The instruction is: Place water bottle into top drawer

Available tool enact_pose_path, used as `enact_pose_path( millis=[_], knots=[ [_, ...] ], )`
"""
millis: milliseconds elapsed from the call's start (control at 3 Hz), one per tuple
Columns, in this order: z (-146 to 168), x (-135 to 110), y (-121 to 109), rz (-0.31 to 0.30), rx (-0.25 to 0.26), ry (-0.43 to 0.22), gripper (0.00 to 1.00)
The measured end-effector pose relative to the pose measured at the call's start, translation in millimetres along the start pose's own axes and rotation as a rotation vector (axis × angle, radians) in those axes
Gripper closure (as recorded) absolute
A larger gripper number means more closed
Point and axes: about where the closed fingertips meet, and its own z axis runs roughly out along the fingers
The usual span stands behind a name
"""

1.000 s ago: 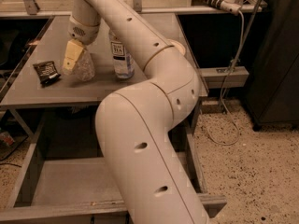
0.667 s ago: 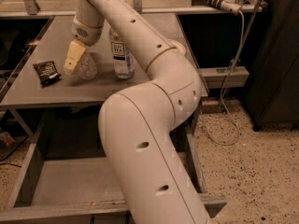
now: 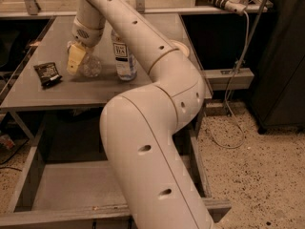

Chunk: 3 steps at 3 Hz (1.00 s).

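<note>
The gripper (image 3: 76, 61) hangs low over the left part of the table (image 3: 57, 97), with its fingers around the water bottle (image 3: 91, 67). How far open it is, and whether it grips the bottle, cannot be told. Compared with 1 s ago it has barely shifted, and the water bottle still sits on the table, so my read is that the grasp is being settled and the lift has not begun. On the table just right of the water bottle stands 1 taller labelled bottle (image 3: 125, 56), close enough to be knocked by a sideways swing. A dark packet (image 3: 47, 74) lies toward the table's left edge. The top drawer (image 3: 71, 185) is pulled out below the table's front edge. Its grey floor is bare on the left, while the robot's own arm (image 3: 143, 142) hides the right part. The likely path is up, forward past the table's front edge, then down into that left part.
</note>
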Motion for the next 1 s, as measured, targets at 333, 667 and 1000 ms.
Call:
enact_pose_path(
  millis=[333,667,1000],
  knots=[
    [0.0,0.0,0.0,0.000,0.000,0.000,0.59],
    [0.0,0.0,0.0,0.000,0.000,0.000,0.82],
    [0.1,0.0,0.0,0.000,0.000,0.000,1.00]
  ],
)
